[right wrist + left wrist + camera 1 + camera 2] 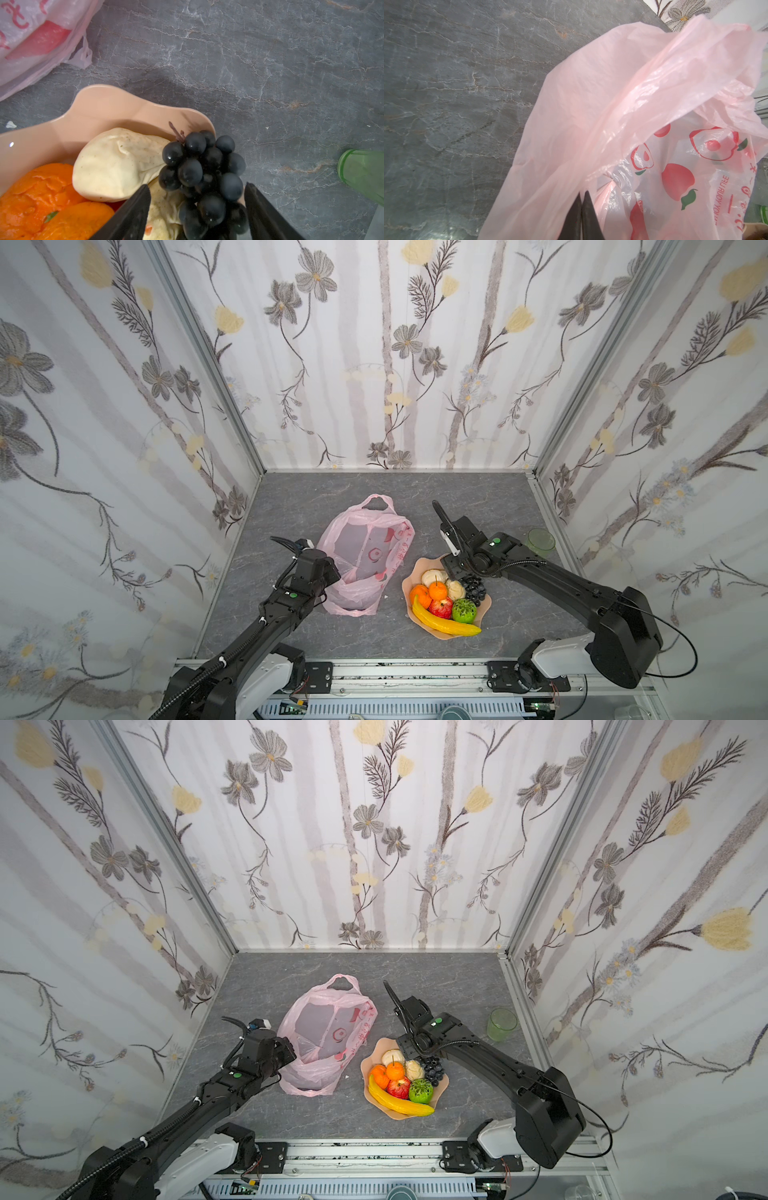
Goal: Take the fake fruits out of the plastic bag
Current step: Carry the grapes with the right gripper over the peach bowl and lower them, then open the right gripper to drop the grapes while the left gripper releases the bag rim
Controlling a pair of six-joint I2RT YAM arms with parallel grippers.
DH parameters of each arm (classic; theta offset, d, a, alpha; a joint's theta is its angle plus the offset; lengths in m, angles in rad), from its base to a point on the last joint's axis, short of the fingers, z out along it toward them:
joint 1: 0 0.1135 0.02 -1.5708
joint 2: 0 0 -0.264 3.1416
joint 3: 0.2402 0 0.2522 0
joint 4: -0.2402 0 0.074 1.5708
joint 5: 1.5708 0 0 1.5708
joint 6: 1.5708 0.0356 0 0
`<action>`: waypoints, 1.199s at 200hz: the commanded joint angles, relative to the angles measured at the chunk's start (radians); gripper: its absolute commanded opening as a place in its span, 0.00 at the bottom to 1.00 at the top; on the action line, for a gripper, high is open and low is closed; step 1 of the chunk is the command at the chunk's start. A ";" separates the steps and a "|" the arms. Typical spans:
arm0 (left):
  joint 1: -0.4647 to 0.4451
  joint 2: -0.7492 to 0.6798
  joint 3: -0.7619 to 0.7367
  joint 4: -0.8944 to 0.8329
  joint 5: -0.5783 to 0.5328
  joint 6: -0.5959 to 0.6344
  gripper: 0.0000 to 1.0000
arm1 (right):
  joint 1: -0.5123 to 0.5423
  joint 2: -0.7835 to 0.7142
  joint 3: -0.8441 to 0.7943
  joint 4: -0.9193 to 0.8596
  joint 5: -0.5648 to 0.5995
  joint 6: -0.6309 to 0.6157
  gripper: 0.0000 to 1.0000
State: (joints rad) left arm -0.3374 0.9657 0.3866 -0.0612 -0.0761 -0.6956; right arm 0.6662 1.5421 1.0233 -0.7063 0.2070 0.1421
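The fake fruits fill the peach plate: the banana lies along its near rim. Behind it are the apple and green fruit, then two oranges and two beige round ones. The grape bunch sits at its right edge between the spread jaws of the right gripper. Just left of the plate, the plastic bag lies with its mouth raised, its film pinched by the pressed-together jaws of the left gripper. A green cup stands beyond the plate, to the right.
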 commanded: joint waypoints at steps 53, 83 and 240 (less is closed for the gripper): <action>0.001 0.050 0.040 0.012 0.023 0.013 0.00 | -0.028 0.022 -0.029 0.072 -0.111 0.045 0.63; 0.000 0.080 0.062 0.014 0.035 0.021 0.00 | -0.027 0.027 -0.025 0.097 -0.145 0.052 0.60; -0.070 0.769 0.769 -0.001 0.142 0.239 0.01 | -0.153 -0.499 -0.221 0.222 0.010 0.380 0.85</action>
State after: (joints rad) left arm -0.3992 1.6245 1.0233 -0.0601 0.0158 -0.5346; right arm 0.5331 1.1305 0.8665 -0.5591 0.2401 0.4053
